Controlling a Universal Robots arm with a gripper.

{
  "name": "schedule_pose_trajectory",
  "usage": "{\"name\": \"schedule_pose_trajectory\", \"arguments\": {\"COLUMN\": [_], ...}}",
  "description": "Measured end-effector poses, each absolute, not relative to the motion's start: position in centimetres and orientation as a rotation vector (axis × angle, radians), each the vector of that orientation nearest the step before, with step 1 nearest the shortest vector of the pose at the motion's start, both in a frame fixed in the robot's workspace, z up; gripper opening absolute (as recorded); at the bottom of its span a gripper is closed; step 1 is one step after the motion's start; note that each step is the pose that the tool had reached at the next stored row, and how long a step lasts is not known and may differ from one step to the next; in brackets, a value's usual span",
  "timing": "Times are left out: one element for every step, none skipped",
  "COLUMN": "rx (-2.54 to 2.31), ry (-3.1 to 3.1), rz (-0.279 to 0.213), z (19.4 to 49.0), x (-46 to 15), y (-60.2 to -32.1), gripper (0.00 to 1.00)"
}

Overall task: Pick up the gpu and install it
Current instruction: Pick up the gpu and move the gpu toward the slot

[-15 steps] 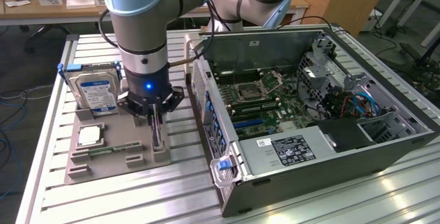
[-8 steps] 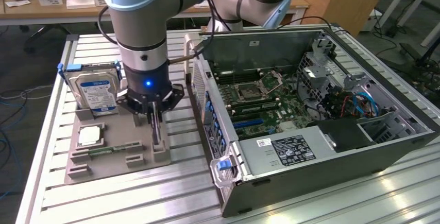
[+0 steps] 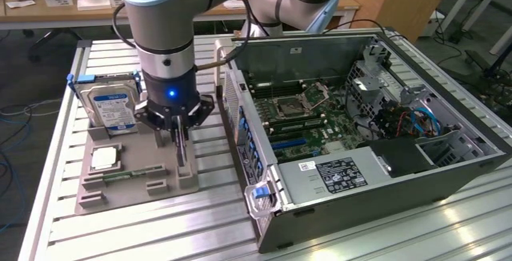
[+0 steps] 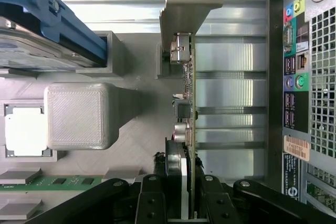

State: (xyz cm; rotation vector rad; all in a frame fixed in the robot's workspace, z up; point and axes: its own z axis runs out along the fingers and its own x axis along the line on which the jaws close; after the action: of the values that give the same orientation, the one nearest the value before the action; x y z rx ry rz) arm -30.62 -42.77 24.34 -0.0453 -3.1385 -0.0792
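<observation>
Wrist view showed me the hand [image 4: 184, 183] pinched narrow on the gpu [image 4: 190, 103], one finger pressed against each flat side. I judged that it had a hold on the card. The gpu stood up on its thin edge in the grey holder [image 4: 142, 129], and its far end sat in the holder's tall end post.

From the exterior view, I saw the gpu [image 3: 181, 152] at the holder's [image 3: 136, 180] edge nearest the computer case [image 3: 384, 174]. The holder lay on the surface [image 3: 200, 228], near the edge on the exterior view's left. The case lay open just beside it, with its board [image 3: 304, 117] bare and no card in it.

So I thought the job was only begun. The grab looked done. The lift, the carry to the case and the push into the slot were all left.

The arm [image 3: 160, 21] came straight down over the holder, with the hand [image 3: 177, 135] pointing at the surface.
</observation>
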Motion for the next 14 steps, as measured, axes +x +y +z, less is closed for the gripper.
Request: {"name": "schedule_pose_trajectory", "arguments": {"rx": [-0.045,-0.045,-0.045,-0.045,-0.045,-0.045,-0.045,-0.045,-0.045,-0.045,-0.045,-0.045,-0.045,-0.045], "ry": [-3.139,-3.138,-3.138,-3.138,-3.139,-3.138,-3.138,-3.138,-3.138,-3.138,-3.138,-3.139,-3.138,-3.138], "rz": [-0.079,-0.079,-0.079,-0.079,-0.079,-0.079,-0.079,-0.079,-0.079,-0.079,-0.079,-0.079,-0.079,-0.079], "z": [24.44,24.53,24.61,24.67,24.74,24.80,24.87,24.93,24.99,25.05,25.11,25.18,25.25,25.34], "x": [-30.62,-30.62,-30.62,-30.61,-30.62,-30.62,-30.61,-30.62,-30.61,-30.61,-30.62,-30.62,-30.62,-30.62], "y": [-42.78,-42.78,-42.78,-42.78,-42.78,-42.78,-42.78,-42.78,-42.78,-42.78,-42.78,-42.78,-42.78,-42.78], "gripper": [0.28,0.28,0.28,0.28,0.28,0.28,0.28,0.28,0.28,0.28,0.28,0.28,0.28,0.28]}}
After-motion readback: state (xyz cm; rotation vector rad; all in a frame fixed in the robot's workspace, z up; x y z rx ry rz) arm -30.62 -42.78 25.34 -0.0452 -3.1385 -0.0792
